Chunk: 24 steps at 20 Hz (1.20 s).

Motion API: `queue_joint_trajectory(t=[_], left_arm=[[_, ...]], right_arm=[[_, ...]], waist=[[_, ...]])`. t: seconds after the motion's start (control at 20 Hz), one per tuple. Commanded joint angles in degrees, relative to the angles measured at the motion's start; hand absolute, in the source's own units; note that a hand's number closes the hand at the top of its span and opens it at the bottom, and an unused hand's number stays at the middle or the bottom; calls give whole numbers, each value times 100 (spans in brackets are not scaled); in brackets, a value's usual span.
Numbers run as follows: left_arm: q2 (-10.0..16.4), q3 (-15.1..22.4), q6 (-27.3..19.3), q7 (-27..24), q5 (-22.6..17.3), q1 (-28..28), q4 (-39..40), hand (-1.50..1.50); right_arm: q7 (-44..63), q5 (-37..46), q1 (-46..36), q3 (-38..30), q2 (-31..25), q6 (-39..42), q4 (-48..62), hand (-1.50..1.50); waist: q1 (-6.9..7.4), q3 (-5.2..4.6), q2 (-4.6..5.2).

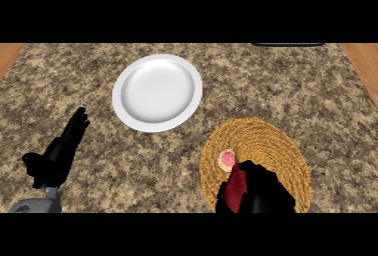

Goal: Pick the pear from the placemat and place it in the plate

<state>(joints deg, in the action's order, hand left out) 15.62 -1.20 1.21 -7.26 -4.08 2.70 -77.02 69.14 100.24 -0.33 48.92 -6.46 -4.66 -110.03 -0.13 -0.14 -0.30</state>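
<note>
The black right hand (264,194) curls its fingers round the dark red pear (235,184), at the six o'clock side of the round woven straw placemat (275,140). The round white plate (157,92) lies at eleven o'clock, well apart. The black left hand (59,152) rests open at nine o'clock, fingers straight.

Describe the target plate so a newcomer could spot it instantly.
On the speckled brown counter, look left of centre, toward the far edge. The plate is round, plain white and glossy, unlike the woven tan placemat under the right hand.
</note>
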Motion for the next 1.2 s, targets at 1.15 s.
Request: queue_joint_trajectory(t=[1.15], left_arm=[[-148,224,132,41,163,456,74,0]], right_arm=[[1006,-2854,-4517,-1722,641,-325,2712,150]], waist=[[541,9,121]])
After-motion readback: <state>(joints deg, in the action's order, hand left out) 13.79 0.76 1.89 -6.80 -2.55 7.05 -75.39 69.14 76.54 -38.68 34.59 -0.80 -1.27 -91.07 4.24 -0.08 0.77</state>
